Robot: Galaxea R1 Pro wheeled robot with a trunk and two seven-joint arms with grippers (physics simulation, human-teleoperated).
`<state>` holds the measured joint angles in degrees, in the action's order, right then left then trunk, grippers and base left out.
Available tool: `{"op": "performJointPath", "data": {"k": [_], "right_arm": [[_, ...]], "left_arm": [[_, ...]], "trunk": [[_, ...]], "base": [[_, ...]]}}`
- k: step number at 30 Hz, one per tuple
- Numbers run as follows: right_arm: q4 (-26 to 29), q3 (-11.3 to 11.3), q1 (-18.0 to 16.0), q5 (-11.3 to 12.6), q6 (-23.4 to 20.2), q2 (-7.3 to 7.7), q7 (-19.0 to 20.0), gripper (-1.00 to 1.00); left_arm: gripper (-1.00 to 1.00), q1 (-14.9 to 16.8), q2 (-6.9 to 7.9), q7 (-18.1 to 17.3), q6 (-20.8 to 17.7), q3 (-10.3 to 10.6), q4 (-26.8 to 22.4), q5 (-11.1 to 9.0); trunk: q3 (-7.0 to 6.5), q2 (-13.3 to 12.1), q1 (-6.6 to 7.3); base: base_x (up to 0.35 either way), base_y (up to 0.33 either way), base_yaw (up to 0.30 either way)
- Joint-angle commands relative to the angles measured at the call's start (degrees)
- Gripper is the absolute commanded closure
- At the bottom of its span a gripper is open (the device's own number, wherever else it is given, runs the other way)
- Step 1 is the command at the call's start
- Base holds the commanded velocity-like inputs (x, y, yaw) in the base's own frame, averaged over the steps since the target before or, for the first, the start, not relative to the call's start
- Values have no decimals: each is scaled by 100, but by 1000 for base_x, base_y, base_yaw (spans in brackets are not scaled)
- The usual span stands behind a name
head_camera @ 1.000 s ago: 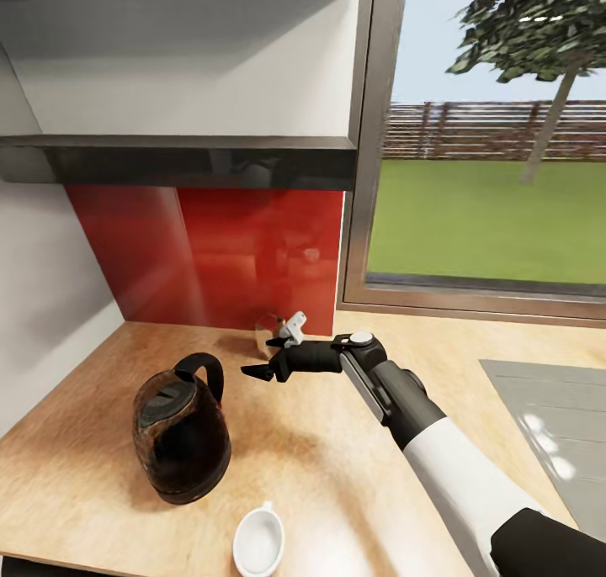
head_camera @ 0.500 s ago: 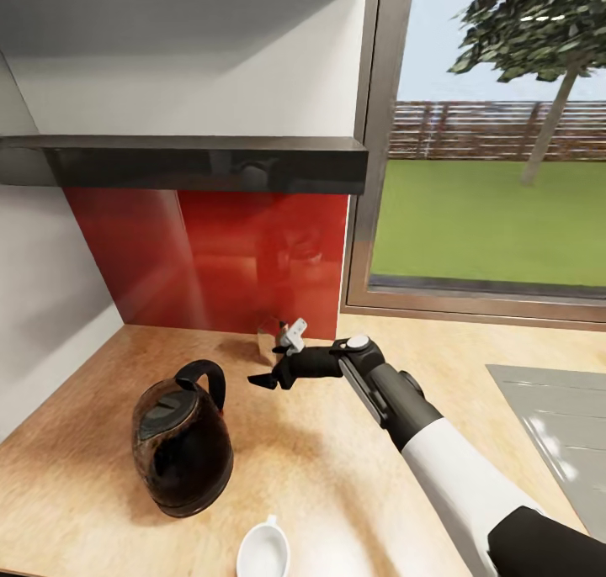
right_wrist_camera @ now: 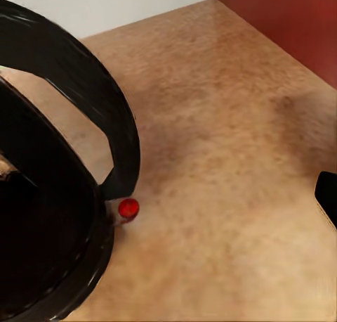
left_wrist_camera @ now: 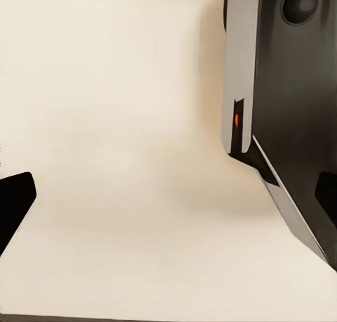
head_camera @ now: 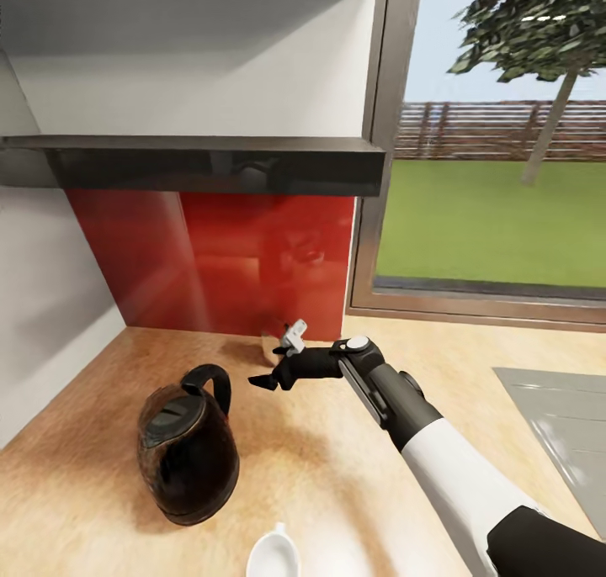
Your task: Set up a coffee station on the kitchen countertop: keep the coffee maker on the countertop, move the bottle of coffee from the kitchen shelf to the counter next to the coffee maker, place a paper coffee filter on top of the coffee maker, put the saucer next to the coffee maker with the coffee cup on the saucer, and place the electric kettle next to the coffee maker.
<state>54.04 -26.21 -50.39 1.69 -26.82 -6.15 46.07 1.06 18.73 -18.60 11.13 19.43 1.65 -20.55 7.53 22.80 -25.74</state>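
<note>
Right gripper [head_camera: 263,381] is hovering low over the kitchen countertop [head_camera: 337,468], its fingers spread apart and holding nothing. Near it, toward the robot's left, the electric kettle [head_camera: 188,447] is standing upright, apart from the fingertips.

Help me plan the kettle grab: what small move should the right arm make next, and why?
Probably ease the right gripper toward the electric kettle and its arched handle. The open fingers already point that way, with bare kitchen countertop between.
</note>
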Motion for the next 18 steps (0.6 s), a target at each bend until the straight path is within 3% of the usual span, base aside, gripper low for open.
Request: {"op": "performJointPath", "data": {"k": [1, 11, 18], "right_arm": [[2, -2, -6, 19, -29, -1, 9, -100], [-15, -6, -3, 23, 9, -6, 8, -100], [-146, -7, 1, 24, 20, -4, 16, -100]], "left_arm": [[-100, 9, -1, -30, 29, 48, 18, -55], [-100, 9, -1, -29, 29, 51, 19, -54], [-100, 9, -1, -26, 29, 46, 26, -54]], "trunk": [[12, 12, -5], [12, 12, -5], [12, 12, -5]], "base": [[113, 191, 0], [26, 63, 0], [1, 223, 0]]}}
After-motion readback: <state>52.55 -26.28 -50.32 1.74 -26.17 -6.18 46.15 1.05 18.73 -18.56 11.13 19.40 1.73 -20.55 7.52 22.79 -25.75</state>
